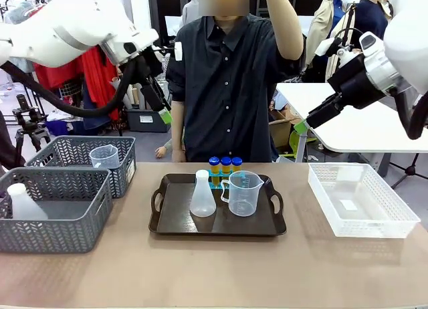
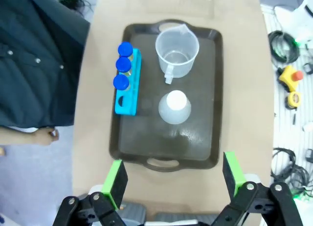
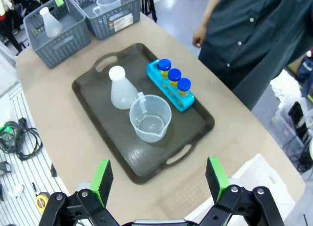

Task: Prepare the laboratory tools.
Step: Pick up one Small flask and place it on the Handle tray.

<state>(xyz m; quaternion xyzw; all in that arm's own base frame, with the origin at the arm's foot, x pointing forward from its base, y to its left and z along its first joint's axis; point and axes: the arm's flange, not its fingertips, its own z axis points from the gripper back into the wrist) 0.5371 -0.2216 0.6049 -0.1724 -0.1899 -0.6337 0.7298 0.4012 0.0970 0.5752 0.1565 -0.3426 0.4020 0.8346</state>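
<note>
**K:** Three tubes (image 1: 226, 167) with blue caps, yellow liquid, upright in the blue rack (image 2: 127, 84) at the far edge of the tray (image 1: 167, 225), person's side.

**M:** Other tools?

**K:** Flask (image 1: 202, 195) and beaker (image 1: 243, 192) stand side by side on the tray just in front of the rack. Flask is toward the robot's left, beaker toward its right, handle facing the flask. Whether they touch, can't tell.

**M:** Claws?

**K:** Left gripper (image 2: 172, 184) released, green pads wide apart, nothing between them, up above the tray's near handle. Right gripper (image 3: 160, 179) same: spread, empty, high over the table (looks down on the tray from the bin (image 1: 364, 200) side).

**M:** Baskets?

**K:** Two grey baskets (image 1: 53, 209) at the robot's left, well apart from the tray. Near one holds a second flask (image 1: 23, 203), far one a second beaker (image 1: 103, 156). White bin sits on the right.

**M:** Person?

**K:** Stands at the far side in a dark shirt, one arm (image 1: 284, 21) raised.
</note>
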